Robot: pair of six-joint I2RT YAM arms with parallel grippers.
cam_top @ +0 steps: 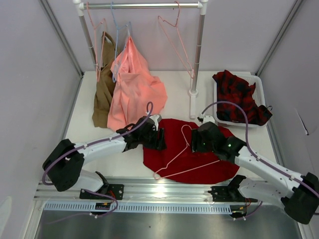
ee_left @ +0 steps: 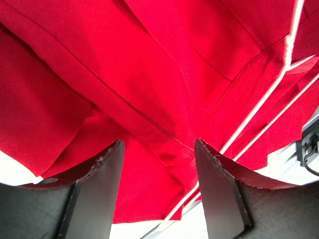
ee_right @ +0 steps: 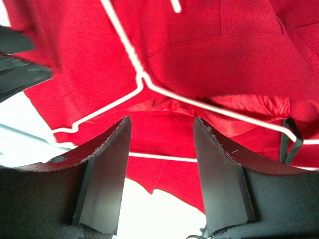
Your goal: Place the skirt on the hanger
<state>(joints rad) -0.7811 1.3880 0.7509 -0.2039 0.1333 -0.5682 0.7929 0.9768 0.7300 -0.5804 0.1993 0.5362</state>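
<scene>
**Skirt flat on the table, hanger on top, both claws spread**

Near the front edge of the table (cam_top: 127, 167), the skirt (cam_top: 189, 159) is spread out flat between the two arms, and the hanger (cam_top: 172, 160) is laid on top of it. The hanger's long bar runs left to right along the near side, a bit slanted, and its hook is pointed away toward the rack (cam_top: 144, 6).

The left claw (ee_left: 158, 144) is seen spread wide over the skirt's seams with nothing pinched, which is only clear from its wrist cam. The right claw (ee_right: 162, 122) is spread too, and its cam shows the wire's neck junction just past the fingertips.

Farther back, caught only from above, a checked garment (cam_top: 239, 97) is piled in a white bin (cam_top: 216, 99) on the right. A pink garment (cam_top: 134, 87) and a brown one (cam_top: 103, 94) are hung on the rack.
</scene>
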